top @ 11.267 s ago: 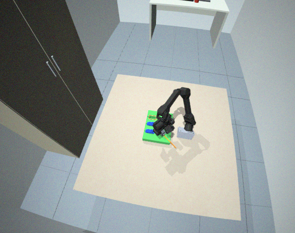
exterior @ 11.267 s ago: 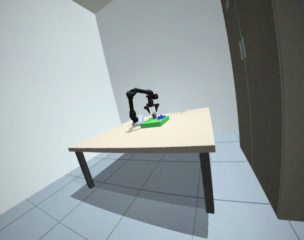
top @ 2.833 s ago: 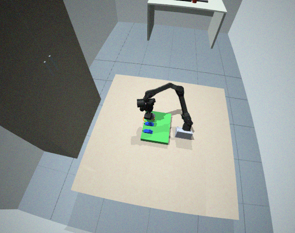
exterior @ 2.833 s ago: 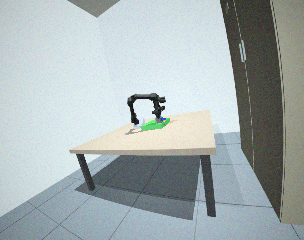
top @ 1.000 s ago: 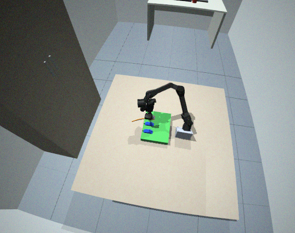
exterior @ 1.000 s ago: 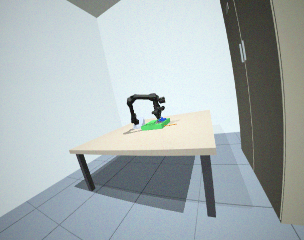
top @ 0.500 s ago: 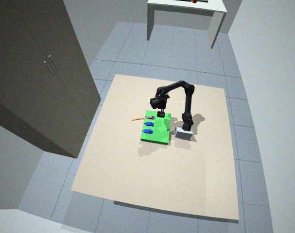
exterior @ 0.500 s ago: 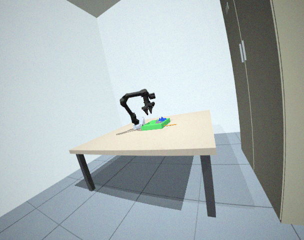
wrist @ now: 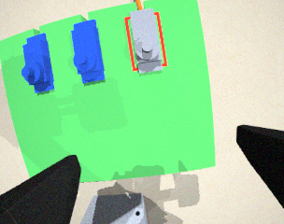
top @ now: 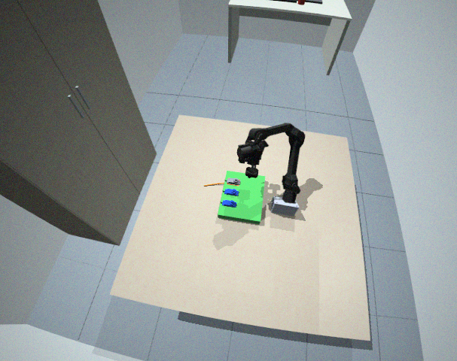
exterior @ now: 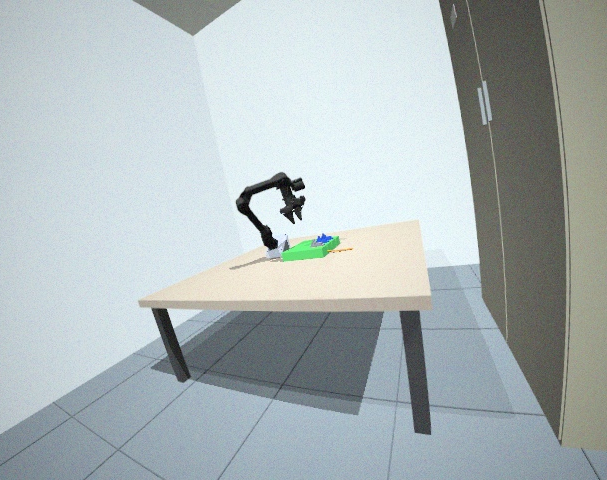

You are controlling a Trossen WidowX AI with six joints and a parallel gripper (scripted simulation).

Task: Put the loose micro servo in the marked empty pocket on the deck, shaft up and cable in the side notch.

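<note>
Gripper point(top: 251, 173) point(exterior: 296, 221) point(wrist: 159, 149): stood wide open, with nothing between its 2 fingers, raised above the deck and apart from the servos.
Gray micro servo point(top: 233, 181) point(exterior: 317, 242) point(wrist: 146, 35): lay at the marked pocket, between the long sides of the red outline point(wrist: 129, 44), with 1 end reaching past the outline. Full seating and flat contact of both ears could not be told.
Output shaft point(wrist: 147, 50): pointed up from the gray servo, at the end away from the cable.
Orange cable point(top: 212, 184) point(exterior: 342, 250) point(wrist: 139, 5): ran from the servo out over the deck's edge; its fit in the side notch could not be told.
Blue servos point(top: 231, 192) point(wrist: 88, 51): 2 in number, stood in a row beside the gray 1.
Green deck point(top: 248, 210) point(exterior: 303, 253) point(wrist: 156, 112): rested on the tabletop point(top: 220, 271) point(exterior: 293, 284) point(wrist: 254, 70), near the arm's pale base point(top: 275, 207) point(exterior: 270, 255) point(wrist: 139, 218).
</note>
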